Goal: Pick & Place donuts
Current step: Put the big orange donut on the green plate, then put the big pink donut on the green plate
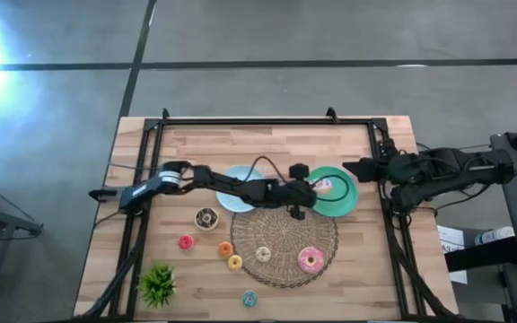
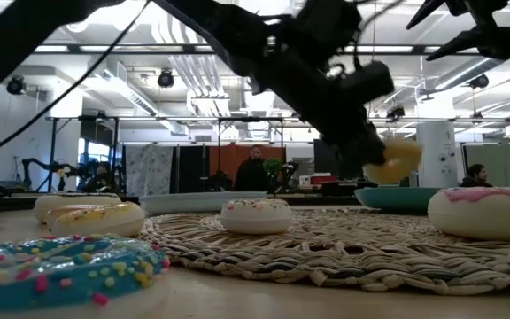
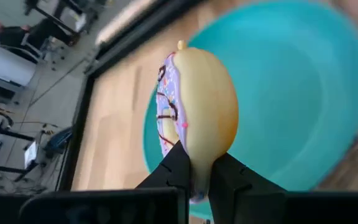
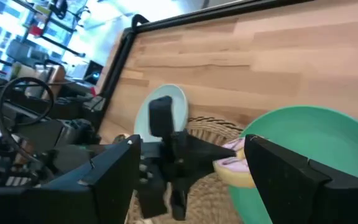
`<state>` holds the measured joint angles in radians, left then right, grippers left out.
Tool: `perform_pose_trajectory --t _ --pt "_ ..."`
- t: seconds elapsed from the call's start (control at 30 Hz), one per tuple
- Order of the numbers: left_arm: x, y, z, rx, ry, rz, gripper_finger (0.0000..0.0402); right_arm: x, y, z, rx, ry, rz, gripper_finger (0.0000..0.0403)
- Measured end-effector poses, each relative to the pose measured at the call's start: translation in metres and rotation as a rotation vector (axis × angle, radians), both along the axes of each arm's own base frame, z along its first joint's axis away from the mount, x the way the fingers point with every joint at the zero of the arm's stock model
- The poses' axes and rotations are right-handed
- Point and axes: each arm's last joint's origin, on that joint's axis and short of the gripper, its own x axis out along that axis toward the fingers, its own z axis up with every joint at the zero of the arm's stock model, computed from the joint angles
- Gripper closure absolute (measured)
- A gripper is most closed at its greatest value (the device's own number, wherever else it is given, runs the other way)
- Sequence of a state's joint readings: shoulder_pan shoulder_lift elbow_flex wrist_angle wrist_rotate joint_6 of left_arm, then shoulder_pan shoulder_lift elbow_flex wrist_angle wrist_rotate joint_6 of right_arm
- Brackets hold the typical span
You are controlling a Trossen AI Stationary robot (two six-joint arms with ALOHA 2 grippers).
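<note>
Left gripper [image 3: 199, 177] is pinching a lilac-iced donut [image 3: 201, 109] on edge and holding it over the near rim of the green plate [image 1: 341, 199]. Right gripper [image 1: 355, 168], fingers spread wide, is waiting beside that plate. 7 other donuts are lying on the woven mat [image 1: 281, 260] and table [image 1: 366, 269].

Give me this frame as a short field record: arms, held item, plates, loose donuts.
left gripper: shut on a lilac-iced donut, held above the green plate
right gripper: open, waiting at the table's right edge
pale blue plate: partly under the left arm
woven mat: holds a cream donut and a pink donut
donuts on bare wood: brown, red, orange, yellow, blue
</note>
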<state>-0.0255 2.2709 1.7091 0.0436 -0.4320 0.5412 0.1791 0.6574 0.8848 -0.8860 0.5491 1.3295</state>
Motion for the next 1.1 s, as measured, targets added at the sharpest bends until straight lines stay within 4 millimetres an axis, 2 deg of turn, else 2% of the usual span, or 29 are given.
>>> perform_pose_trajectory --t 0.23,0.53,0.7,0.87,1.0,1.1 --pt "0.021 0.002 -0.007 0.063 0.145 -0.035 0.0379 0.002 0.0 -0.001 -0.004 0.005 0.001 0.0124" --pt "0.016 0.003 -0.009 0.092 0.268 -0.02 0.0277 -0.006 -0.001 0.001 -0.011 -0.026 -0.002 0.0124" --pt "0.011 -0.002 0.008 0.047 0.267 -0.075 0.0244 -0.005 -0.001 -0.002 -0.011 -0.014 0.006 0.0124" --pt "0.005 -0.005 0.022 -0.002 0.254 -0.076 0.0239 -0.005 0.0 -0.004 0.009 0.001 0.052 0.0124" --pt "-0.015 -0.005 0.043 -0.063 0.324 -0.041 0.0239 -0.002 0.005 -0.009 0.053 0.063 0.224 0.0124" --pt "-0.036 -0.006 0.064 -0.219 0.336 -0.086 0.0239 0.01 0.014 -0.022 0.097 0.163 0.395 0.0124"
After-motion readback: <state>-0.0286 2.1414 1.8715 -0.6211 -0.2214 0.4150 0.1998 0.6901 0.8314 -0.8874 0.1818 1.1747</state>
